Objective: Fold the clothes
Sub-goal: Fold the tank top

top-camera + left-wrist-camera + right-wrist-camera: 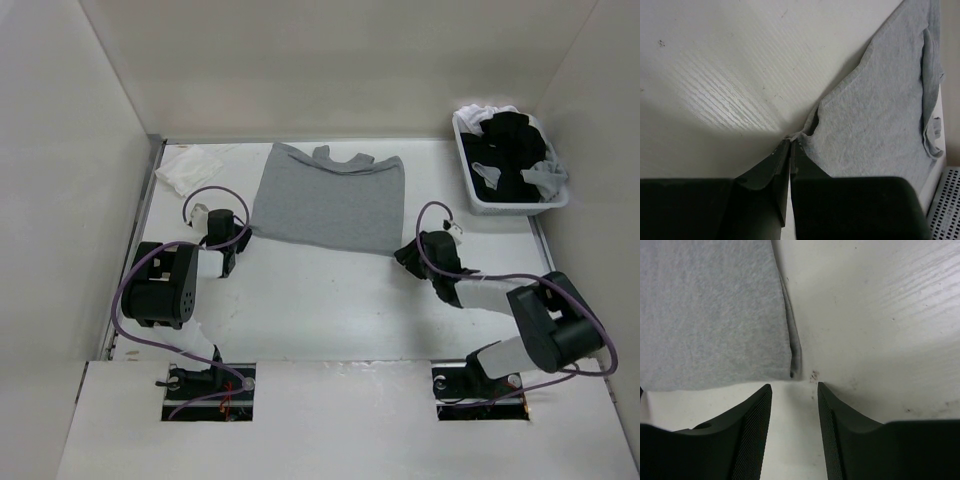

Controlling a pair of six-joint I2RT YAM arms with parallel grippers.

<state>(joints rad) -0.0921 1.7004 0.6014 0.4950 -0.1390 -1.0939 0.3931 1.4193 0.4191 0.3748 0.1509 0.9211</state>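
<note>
Grey T-shirt (328,205) lies flat mid-table (330,300), 12 o'clock of both arms. L gripper (790,144) clamped tight, seemingly nipping its 7 o'clock corner. R gripper (795,386) partly open, empty, just short of 5 o'clock corner.

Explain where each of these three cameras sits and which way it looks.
Top external: above and behind, looking down on the table, grey T-shirt and laundry basket; left arm and right arm show.
Left wrist: on the left arm, facing a shirt corner; left tool shut on it.
Right wrist: on the right arm, facing the other near corner; right tool open.
Shared: all three show the T-shirt.
</note>
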